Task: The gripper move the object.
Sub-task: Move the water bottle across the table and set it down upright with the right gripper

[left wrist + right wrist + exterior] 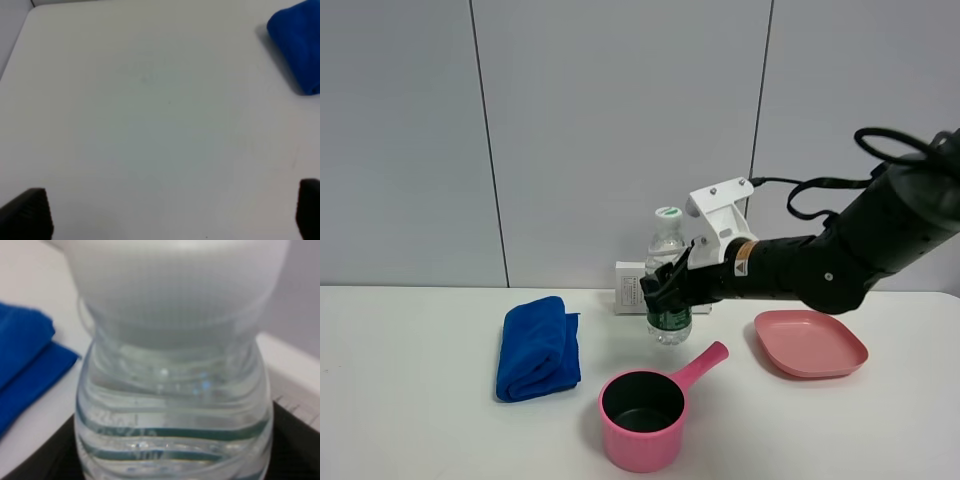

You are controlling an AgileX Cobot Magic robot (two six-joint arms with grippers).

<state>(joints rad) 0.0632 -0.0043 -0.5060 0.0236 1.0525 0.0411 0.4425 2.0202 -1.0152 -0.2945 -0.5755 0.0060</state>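
The clear water bottle (pixel 666 238) with a white cap and dark green label is held upright over the back middle of the white table. My right gripper (pixel 665 287), a black claw on the bulky black arm with a white bracket, is shut on the bottle's middle. In the right wrist view the bottle (pixel 170 390) fills the frame, with a black finger (pixel 35 460) on either side. My left gripper (pixel 165 215) is open and empty over bare table; only its two black fingertips (pixel 27 212) show.
A folded blue towel (pixel 537 347) lies left of the bottle and shows in the left wrist view (pixel 297 45). A pink pot (pixel 642 405) stands in front of the bottle, its handle pointing toward it. A pink plate (pixel 810 343) lies at the right. A white box (pixel 630 286) stands behind the bottle by the wall.
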